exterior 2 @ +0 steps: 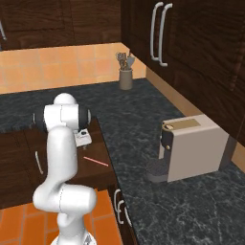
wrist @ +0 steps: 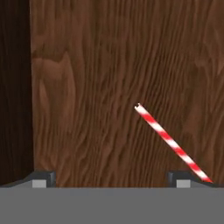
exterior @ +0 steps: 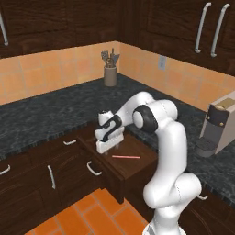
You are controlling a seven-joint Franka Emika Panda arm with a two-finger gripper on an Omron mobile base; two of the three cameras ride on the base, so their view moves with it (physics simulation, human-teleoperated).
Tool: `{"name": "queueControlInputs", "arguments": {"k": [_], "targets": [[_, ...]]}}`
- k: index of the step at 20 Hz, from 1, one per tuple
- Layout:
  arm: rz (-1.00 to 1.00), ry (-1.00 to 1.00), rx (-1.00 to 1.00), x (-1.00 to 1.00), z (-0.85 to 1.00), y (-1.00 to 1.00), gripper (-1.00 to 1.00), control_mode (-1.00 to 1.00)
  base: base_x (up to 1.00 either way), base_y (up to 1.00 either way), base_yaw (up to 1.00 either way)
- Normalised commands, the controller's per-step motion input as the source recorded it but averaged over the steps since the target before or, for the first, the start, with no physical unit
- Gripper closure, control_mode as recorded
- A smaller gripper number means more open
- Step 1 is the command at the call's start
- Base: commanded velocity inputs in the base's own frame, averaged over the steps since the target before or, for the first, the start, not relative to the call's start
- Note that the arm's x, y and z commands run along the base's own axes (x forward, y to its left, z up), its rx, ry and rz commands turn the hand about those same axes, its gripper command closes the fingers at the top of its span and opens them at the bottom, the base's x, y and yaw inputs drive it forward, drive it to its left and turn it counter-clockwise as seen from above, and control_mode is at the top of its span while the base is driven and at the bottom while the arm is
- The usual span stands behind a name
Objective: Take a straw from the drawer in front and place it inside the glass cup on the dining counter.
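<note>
Your gripper (exterior: 109, 148) hangs with jaws spread wide over the open drawer (exterior: 133, 165), because the straw (exterior: 126, 157) lies flat on its floor near the front edge, ungrasped.

We see the straw (wrist: 170, 143) cut off at its lower end behind the right fingertip in the hand view, while the arm hides the gripper's fingers in the right base view.
</note>
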Motion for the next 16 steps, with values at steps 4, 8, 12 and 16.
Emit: {"name": "queueControlInputs", "arguments": {"k": [4, 8, 12, 16], "targets": [[0.00, 0.06, 0.05, 0.01, -0.36, 0.25, -1.00, -1.00, 0.00, 0.00, 0.00], [0.00, 0.00, 0.00, -0.52, -0.07, 0.79, -1.00, -1.00, 0.00, 0.00, 0.00], [0.00, 0.00, 0.00, -0.93, 0.00, 1.00, -1.00, -1.00, 0.00, 0.00, 0.00], [0.00, -0.04, 0.00, -0.81, 0.10, 0.78, -1.00, -1.00, 0.00, 0.00, 0.00]]}}
